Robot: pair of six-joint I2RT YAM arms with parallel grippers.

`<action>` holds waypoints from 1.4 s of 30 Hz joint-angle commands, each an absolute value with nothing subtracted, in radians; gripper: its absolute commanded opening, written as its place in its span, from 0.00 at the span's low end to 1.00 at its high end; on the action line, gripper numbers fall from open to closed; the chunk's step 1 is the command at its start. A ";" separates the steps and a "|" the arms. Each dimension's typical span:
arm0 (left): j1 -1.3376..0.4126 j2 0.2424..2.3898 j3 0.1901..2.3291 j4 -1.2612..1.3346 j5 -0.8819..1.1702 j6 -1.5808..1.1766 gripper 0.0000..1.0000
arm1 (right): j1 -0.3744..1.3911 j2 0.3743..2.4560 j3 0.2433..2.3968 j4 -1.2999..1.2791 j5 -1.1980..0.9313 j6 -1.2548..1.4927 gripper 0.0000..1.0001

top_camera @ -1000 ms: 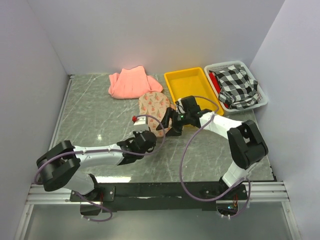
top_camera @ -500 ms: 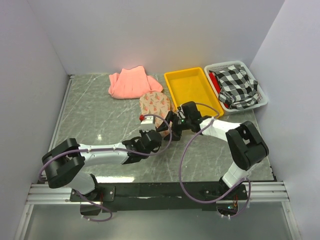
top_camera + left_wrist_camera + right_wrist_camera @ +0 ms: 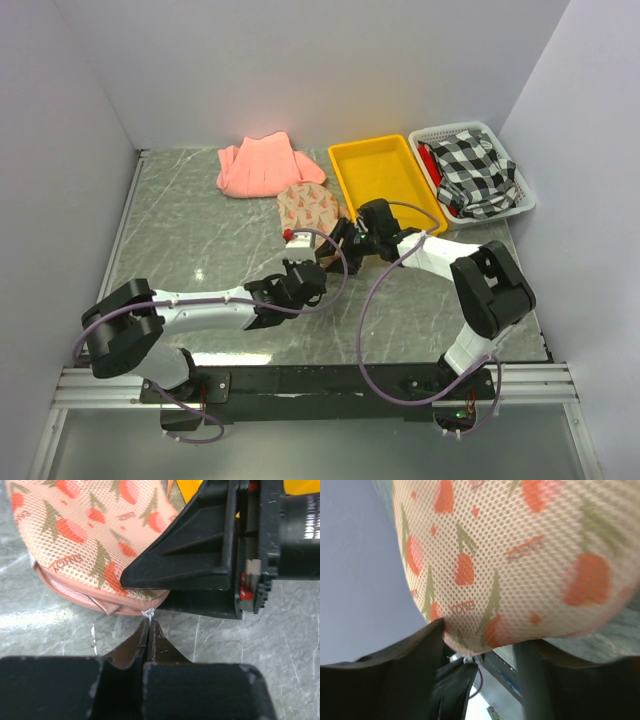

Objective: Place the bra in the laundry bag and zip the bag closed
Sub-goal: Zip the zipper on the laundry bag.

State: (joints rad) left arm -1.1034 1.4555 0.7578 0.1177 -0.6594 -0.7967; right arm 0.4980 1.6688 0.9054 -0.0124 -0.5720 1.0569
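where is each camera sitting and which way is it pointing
Top external: above and behind the arm bases, looking down at the table; both arms show whole, left gripper and right gripper meeting at the laundry bag.
Left wrist: low over the table, looking along its own shut fingers, which pinch the zip pull; the right gripper's finger crosses the view.
Right wrist: close against the bag's mesh, the bag's end between its own two fingers.
Shared: both wrist views show the bag's zip-pull end.

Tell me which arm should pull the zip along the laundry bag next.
Left, probably: the left fingers are shut right at the white zip tag on the laundry bag's edge, while the right fingers straddle the bag.
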 commanded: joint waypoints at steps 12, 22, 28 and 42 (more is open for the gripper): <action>-1.127 1.339 0.772 0.094 -0.679 -0.776 0.01 | 0.497 1.678 0.956 -0.064 -0.396 0.973 0.00; -1.127 1.264 0.695 0.046 -0.683 -0.819 0.01 | 0.448 1.695 0.999 -0.101 -0.385 0.933 0.00; -1.138 1.232 0.647 0.040 -0.647 -0.859 0.01 | 0.423 1.735 1.066 -0.110 -0.402 0.928 0.00; -1.141 1.166 0.560 -0.136 -0.790 -1.008 0.01 | 0.382 1.761 1.138 -0.161 -0.428 0.877 0.00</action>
